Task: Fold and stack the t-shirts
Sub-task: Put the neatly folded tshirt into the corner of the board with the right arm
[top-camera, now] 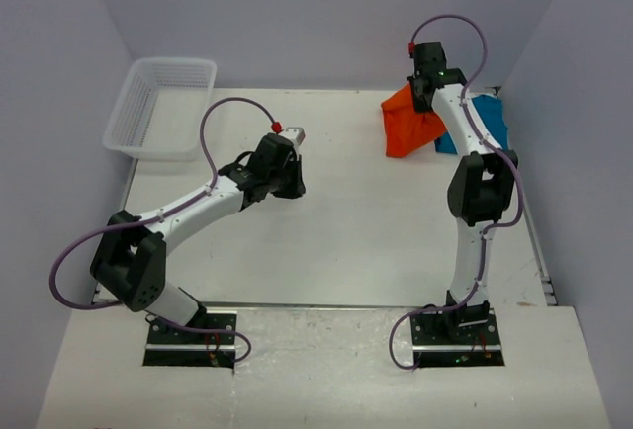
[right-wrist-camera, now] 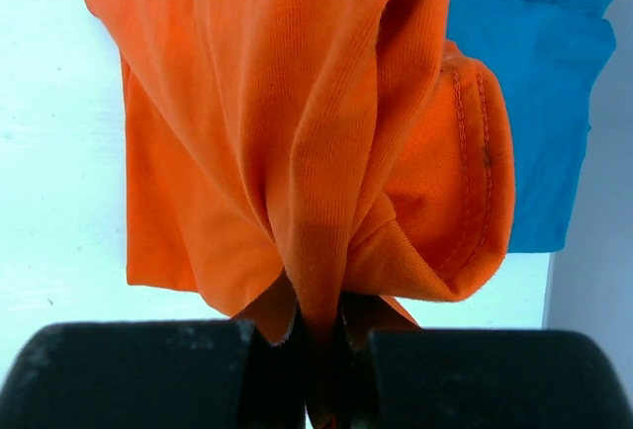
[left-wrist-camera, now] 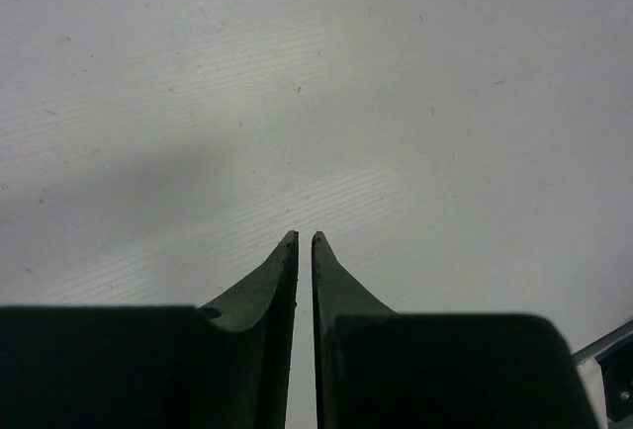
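Two black-and-white robot arms stand bolted at the near edge of the flat white table (top-camera: 346, 241), each trailing a purple cable.

The left arm reaches inward over the left half of the table. The left gripper (left-wrist-camera: 305, 236) hangs over bare table surface near the middle. Its dark jaws are drawn together to a thin slit with nothing between them.

The right arm stretches straight up the right side of the table toward its far right corner. There the right gripper (right-wrist-camera: 323, 340) is clamped on the bright orange-red cloth t-shirt (right-wrist-camera: 297, 132), a gathered pinch of fabric squeezed between its jaws. From that pinch the cloth fans out in long folds into a tent shape, with a stitched hem curling on the side toward the table's right edge.

Just beyond, tucked into the far right corner of the table, lies the teal-blue cloth t-shirt (right-wrist-camera: 534, 103), flat on the surface, a small white label at its collar. The orange cloth overlaps its edge in the wrist view; whether the two touch I cannot tell.

At the far left corner of the table sits the white plastic mesh basket (top-camera: 129, 103), partly overhanging the table's left edge.
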{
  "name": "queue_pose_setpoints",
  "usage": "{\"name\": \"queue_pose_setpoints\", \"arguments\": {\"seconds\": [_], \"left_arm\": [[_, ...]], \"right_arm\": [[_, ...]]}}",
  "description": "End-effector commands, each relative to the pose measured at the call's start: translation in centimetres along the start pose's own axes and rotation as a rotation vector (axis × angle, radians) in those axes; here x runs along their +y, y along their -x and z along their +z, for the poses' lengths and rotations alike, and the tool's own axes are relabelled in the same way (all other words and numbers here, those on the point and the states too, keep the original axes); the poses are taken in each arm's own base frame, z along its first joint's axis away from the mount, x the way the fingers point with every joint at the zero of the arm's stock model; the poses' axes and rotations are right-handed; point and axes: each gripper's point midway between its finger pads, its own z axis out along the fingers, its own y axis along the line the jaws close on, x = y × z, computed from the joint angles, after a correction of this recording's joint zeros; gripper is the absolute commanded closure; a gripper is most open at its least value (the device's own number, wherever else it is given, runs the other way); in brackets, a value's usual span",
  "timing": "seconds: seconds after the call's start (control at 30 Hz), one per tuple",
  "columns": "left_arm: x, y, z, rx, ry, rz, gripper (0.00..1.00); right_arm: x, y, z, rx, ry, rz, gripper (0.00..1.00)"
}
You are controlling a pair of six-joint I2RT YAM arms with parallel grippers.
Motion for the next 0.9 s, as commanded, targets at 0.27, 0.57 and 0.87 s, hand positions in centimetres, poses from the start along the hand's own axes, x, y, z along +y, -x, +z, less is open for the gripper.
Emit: {"name": "queue_pose_setpoints", "arguments": {"seconds": [0.27, 0.57, 0.87], "left_arm": [[-0.3, 1.0, 0.4, -0.037, -0.02, 0.022, 0.89], [0.0, 0.4, 0.8, -0.019, -0.015, 0.024, 0.89], [0.2, 0.0, 1.2, -0.008, -0.013, 0.025, 0.89]], "right_arm": [[-6.0, 3.7, -4.3, -0.129, -0.134, 0.066, 1.0], [-8.1, 4.6, -4.6, -0.153, -0.179, 0.102, 1.0], [-9.9, 5.5, -6.1, -0.195, -0.216, 0.132, 1.0]]}}
